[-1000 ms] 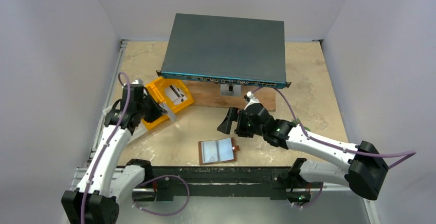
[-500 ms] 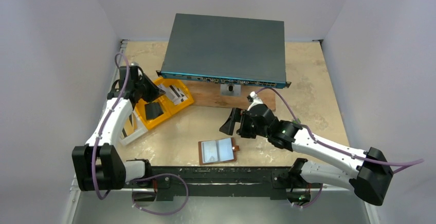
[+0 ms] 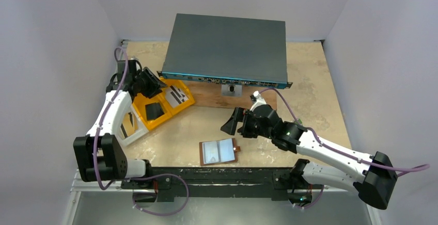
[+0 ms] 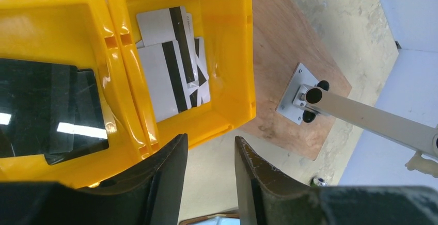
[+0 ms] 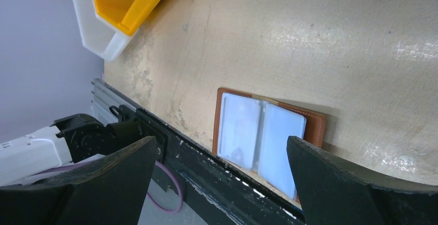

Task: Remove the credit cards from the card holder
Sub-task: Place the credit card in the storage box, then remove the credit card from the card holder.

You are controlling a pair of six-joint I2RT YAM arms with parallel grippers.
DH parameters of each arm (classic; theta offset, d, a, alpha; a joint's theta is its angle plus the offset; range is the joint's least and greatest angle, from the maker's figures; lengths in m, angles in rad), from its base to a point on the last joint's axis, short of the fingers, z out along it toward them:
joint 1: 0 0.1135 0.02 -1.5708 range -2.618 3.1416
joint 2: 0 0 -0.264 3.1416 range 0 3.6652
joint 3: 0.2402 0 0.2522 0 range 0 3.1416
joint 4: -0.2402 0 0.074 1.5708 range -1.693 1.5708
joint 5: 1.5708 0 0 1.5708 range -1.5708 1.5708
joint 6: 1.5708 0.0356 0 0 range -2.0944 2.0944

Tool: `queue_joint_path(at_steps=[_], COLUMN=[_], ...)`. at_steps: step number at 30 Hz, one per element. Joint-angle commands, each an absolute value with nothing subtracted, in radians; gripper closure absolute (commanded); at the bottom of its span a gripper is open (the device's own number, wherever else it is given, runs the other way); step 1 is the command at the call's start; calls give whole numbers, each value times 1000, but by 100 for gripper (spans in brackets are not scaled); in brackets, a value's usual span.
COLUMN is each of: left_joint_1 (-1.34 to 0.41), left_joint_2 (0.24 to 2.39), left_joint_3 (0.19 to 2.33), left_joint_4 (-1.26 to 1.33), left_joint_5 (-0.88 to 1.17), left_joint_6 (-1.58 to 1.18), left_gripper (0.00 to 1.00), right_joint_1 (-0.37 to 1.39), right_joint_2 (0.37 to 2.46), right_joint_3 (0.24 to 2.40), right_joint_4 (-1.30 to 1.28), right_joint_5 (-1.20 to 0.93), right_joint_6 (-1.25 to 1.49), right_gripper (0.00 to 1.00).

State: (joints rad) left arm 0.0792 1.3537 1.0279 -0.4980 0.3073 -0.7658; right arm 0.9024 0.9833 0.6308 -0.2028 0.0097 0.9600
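Note:
The card holder (image 3: pixel 218 151) is a brown wallet lying open near the table's front edge, its pale blue pockets (image 5: pixel 258 132) facing up. White credit cards with dark stripes (image 3: pixel 177 95) lie in the right compartment of a yellow tray (image 3: pixel 146 125); they also show in the left wrist view (image 4: pixel 168 65). A black card (image 3: pixel 154 111) lies in the left compartment (image 4: pixel 46 106). My left gripper (image 3: pixel 155 86) is open and empty, above the tray's far left side (image 4: pixel 210 142). My right gripper (image 3: pixel 233 122) is open wide and empty, just behind the wallet (image 5: pixel 221 141).
A dark network switch (image 3: pixel 227 49) stands raised at the back on a metal stand (image 4: pixel 304 93) fixed to a wooden board (image 3: pixel 258 100). A clear plastic box (image 3: pixel 126 127) touches the tray's left side. A black rail (image 3: pixel 217 176) runs along the front edge.
My left gripper has moved away from the tray's left compartment toward the back, and the black card now lies there uncovered. My right gripper has barely moved.

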Motion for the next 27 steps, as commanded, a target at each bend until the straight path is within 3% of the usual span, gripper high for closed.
queue_joint_path(at_steps=[1,18,27], left_joint_1=[90,73,-264], left_joint_2=[1277,949,819], left_joint_3=[1068,939,819], left_joint_4=[-532,-682,-734], left_joint_5=[303,399,317], left_joint_6=[-733,-644,-708], left_gripper=[62,60,59], right_joint_1=[900,900,924], right_joint_2=[978,1021,1078], right_joint_3=[657,682,684], right_joint_4=[-133,-192,-158], right_joint_5=[55,90,99], right_joint_6=[921,922,919], right_gripper=[1,1,1])
